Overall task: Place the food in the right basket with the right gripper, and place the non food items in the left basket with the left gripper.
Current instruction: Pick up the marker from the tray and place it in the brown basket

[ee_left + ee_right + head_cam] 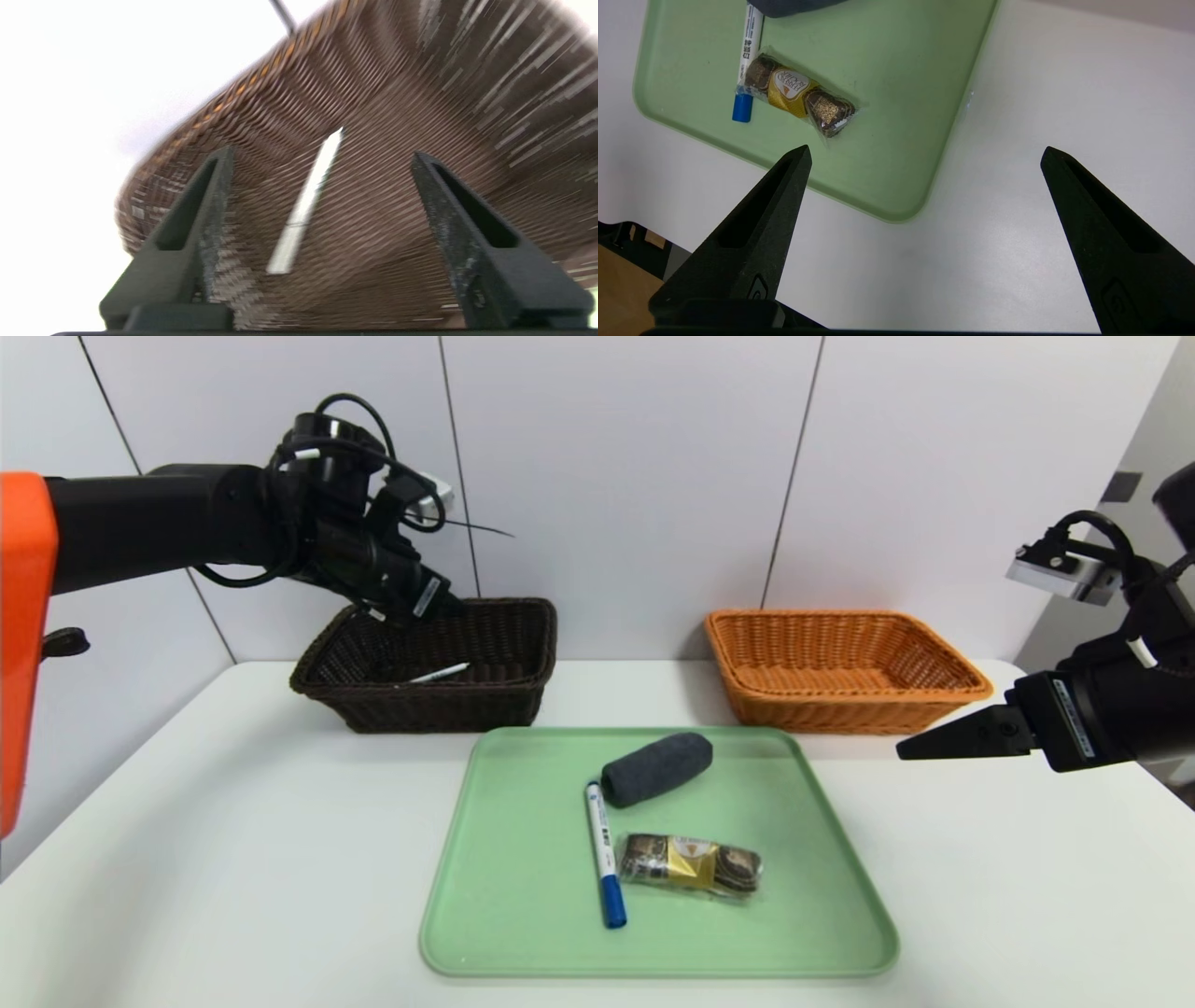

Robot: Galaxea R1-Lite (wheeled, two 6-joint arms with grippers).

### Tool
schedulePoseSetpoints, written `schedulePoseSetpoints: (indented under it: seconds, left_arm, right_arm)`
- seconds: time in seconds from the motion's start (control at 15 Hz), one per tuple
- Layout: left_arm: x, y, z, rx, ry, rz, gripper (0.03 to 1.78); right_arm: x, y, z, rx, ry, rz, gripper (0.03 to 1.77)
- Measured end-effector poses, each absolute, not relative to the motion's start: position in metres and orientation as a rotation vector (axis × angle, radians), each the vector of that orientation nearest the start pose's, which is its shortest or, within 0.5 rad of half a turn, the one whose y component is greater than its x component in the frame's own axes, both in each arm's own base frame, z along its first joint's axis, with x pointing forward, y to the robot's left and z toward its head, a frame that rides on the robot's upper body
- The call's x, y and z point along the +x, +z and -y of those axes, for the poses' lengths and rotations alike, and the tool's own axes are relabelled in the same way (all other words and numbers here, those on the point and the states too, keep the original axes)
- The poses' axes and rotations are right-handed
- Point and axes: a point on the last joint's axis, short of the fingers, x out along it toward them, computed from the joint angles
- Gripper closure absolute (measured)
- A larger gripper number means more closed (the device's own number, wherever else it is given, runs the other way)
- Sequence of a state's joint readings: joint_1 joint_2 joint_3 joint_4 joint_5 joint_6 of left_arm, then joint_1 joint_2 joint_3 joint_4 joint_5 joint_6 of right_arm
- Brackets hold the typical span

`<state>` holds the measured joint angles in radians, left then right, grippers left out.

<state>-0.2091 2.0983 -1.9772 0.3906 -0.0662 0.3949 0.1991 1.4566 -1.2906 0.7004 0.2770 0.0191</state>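
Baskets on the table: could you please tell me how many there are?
2. The dark brown basket stands behind the green tray's left corner; the orange basket behind its right corner. None seems hidden.

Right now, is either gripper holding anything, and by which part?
Nothing is held. The left gripper is open above the white stick lying in the dark basket; the right gripper is open and empty, off the tray.
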Motion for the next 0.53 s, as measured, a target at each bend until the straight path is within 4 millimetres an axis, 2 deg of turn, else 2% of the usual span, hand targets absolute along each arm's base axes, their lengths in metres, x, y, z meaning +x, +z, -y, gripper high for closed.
schedulePoseSetpoints:
  seconds: [0.27, 0.53]
  left_arm:
    - [0.383, 0.286, 0.121, 0.125, -0.327, -0.479, 0.30]
    - [0.346, 0.296, 0.157, -0.052, -0.260, -0.564, 0.23]
  right_arm:
    - [0.208, 0.268, -0.048, 0.061, 0.440, -0.869, 0.10]
    - [0.205, 0.270, -0.048, 0.062, 0.440, -0.862, 0.10]
